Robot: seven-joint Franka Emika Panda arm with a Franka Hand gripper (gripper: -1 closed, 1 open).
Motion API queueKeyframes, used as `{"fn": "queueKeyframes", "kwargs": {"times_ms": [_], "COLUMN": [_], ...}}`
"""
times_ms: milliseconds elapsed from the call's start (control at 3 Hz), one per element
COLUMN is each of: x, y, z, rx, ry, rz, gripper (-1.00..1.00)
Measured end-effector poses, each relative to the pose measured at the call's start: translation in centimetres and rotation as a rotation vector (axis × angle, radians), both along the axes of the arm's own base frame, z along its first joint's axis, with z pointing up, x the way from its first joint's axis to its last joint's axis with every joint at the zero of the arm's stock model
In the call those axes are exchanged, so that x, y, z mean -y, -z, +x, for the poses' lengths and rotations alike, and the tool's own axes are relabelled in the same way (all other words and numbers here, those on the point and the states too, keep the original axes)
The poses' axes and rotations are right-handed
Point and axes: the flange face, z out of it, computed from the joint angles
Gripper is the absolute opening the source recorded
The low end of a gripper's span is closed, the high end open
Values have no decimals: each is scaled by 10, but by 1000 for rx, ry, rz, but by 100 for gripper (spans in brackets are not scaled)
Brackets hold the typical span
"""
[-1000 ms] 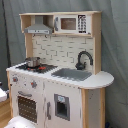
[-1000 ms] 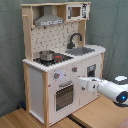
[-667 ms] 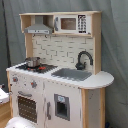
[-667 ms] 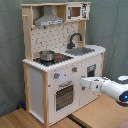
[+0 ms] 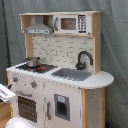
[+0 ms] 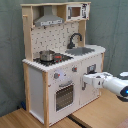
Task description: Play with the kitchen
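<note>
The kitchen (image 5: 65, 75) (image 6: 55, 65) is a tall white and light-wood toy that stands upright in both exterior views. A small metal pot (image 5: 32, 62) (image 6: 46, 55) sits on the stovetop, beside the grey sink (image 5: 71, 74) (image 6: 82, 50) and the black faucet (image 5: 82, 59) (image 6: 75, 39). The windowed oven door (image 5: 27, 105) (image 6: 64, 95) looks closed. My gripper (image 6: 85, 81) reaches in from the second exterior view's right, well out in front of the kitchen. In the first exterior view the gripper (image 5: 5, 93) shows only at the left edge.
A hood (image 5: 37, 29) and a microwave (image 5: 72, 23) top the toy. A grey curtain (image 6: 112, 30) hangs behind it. The wooden surface (image 6: 100, 112) under the arm has a seam in front of the kitchen's base.
The arm has shifted slightly toward the second exterior view's right while the gripper stays well out in front of the panel. Nothing on the kitchen has moved.
</note>
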Motion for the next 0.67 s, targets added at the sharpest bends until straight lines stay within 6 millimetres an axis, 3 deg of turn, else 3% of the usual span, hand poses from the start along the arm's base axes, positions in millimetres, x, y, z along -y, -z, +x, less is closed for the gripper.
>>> {"fn": "queueKeyframes", "kwargs": {"times_ms": [667], "x": [28], "y": [-7], "z": [21], "rx": [-31], "ry": [-45], "rz": [-79], "gripper": [100]}}
